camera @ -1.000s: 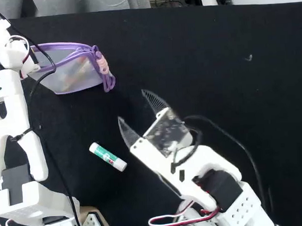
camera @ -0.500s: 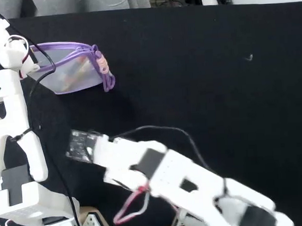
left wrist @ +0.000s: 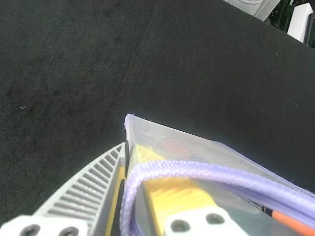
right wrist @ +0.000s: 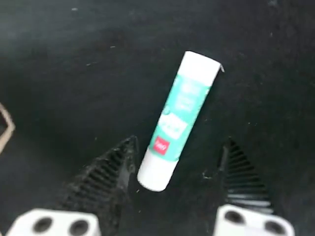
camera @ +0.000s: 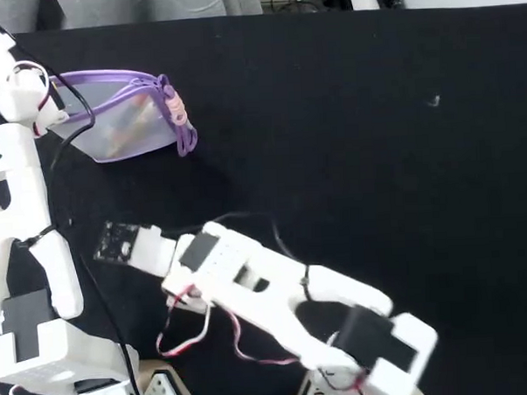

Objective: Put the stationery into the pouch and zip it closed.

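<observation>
A clear pouch point(camera: 124, 116) with a purple zip band point(left wrist: 206, 174) hangs at the table's far left, mouth open, with stationery inside. My left gripper point(left wrist: 133, 196) is shut on its end, and a yellow item point(left wrist: 170, 189) shows through the wall. A white glue stick point(right wrist: 177, 120) with a green label lies on the black cloth. My right gripper point(right wrist: 179, 147) is open just above it, and the stick's near end sits between the two dark fingertips point(right wrist: 123, 152) without touching them. In the high view the right arm point(camera: 241, 277) stretches to the front left and covers the stick.
The left arm's white body point(camera: 20, 226) stands along the left edge. Loose red and white wires point(camera: 195, 336) trail under the right arm. Black cloth point(camera: 375, 140) covers the table's middle and right. A brown board corner point(camera: 157, 373) lies at the front edge.
The right arm has swung from the table's middle to the front left and come down over the glue stick, hiding it in the high view. The pouch has shifted slightly.
</observation>
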